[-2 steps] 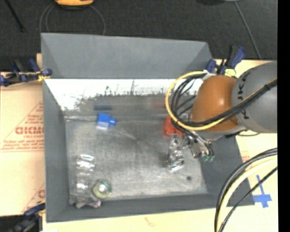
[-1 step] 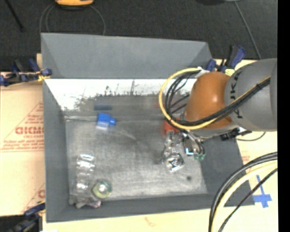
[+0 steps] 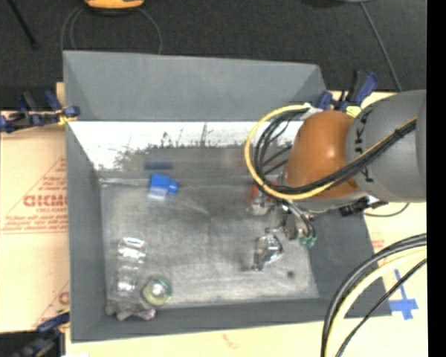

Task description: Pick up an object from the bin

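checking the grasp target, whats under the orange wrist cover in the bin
Below it the metal gripper hangs over the grey metal bin floor. The orange wrist cover hides the floor's far right corner.

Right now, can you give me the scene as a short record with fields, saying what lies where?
bin: grey metal bin
gripper: gripper, low over bare floor in the bin's right half
back left: small blue plastic piece, near the back wall
front-left corner: clear plastic piece; round greenish thing beside it
held: nothing seen
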You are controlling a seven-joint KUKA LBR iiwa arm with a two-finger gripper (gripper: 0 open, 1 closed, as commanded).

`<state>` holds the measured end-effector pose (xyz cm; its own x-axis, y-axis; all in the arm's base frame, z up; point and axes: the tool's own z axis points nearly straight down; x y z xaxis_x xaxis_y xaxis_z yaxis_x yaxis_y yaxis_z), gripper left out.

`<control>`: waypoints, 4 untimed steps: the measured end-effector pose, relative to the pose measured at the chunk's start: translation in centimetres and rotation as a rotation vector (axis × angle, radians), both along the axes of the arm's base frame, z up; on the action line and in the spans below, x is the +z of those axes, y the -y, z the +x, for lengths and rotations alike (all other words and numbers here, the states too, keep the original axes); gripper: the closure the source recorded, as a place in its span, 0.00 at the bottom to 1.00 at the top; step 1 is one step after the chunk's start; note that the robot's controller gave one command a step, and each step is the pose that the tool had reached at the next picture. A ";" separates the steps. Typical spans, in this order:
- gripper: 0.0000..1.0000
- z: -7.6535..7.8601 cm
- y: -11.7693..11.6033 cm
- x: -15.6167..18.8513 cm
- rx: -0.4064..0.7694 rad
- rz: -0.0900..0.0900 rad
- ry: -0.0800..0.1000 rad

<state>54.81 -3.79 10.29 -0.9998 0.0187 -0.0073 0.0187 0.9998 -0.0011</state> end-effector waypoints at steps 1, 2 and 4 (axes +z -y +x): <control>0.00 -5.5 3.6 -2.9 -0.097 0.002 0.009; 0.00 -2.8 9.2 -2.6 -0.008 -0.002 0.002; 1.00 -2.8 5.7 -2.7 0.076 -0.006 0.010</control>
